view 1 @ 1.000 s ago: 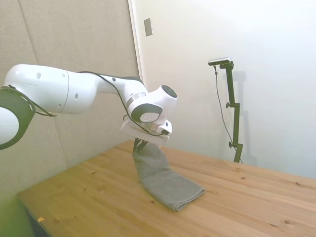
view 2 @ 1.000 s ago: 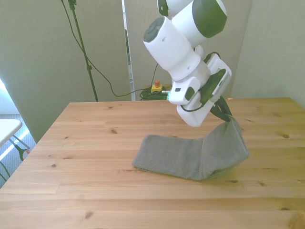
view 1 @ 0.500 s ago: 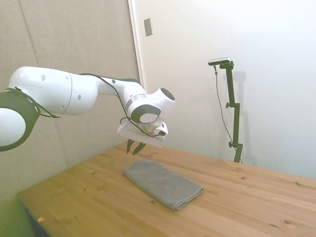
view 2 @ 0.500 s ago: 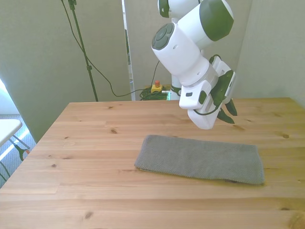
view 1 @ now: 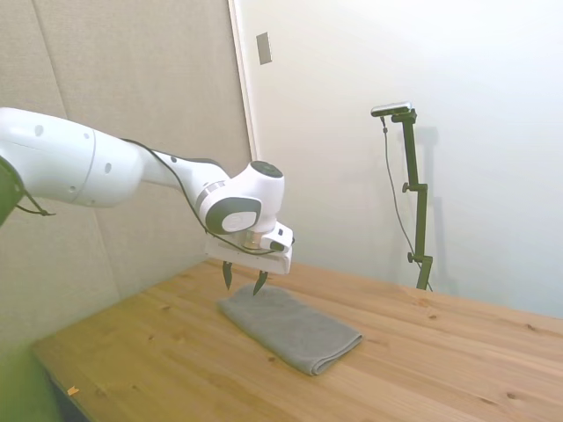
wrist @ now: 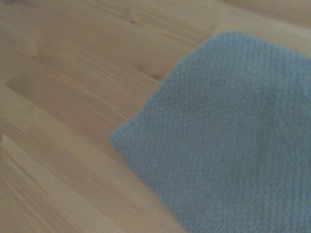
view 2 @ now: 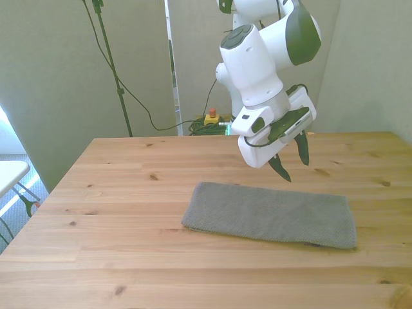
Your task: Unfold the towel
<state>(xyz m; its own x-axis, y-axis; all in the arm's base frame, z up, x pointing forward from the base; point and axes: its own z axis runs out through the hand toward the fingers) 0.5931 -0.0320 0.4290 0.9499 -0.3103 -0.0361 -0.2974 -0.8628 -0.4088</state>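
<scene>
Released since before, towel [view 2: 270, 214] lies flat; its folds indistinct.

Your grey terry towel [view 2: 270, 214] is lying flat as a long strip, nearing the table's [view 2: 116, 212] right-hand edge in the front view.

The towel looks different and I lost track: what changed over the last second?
A second ago the tool held one end of the grey towel up off the wooden table. It let go, and the towel dropped flat into a long strip. The open tool then swung to hang above the towel's far edge. The towel's other end stayed put.
</scene>
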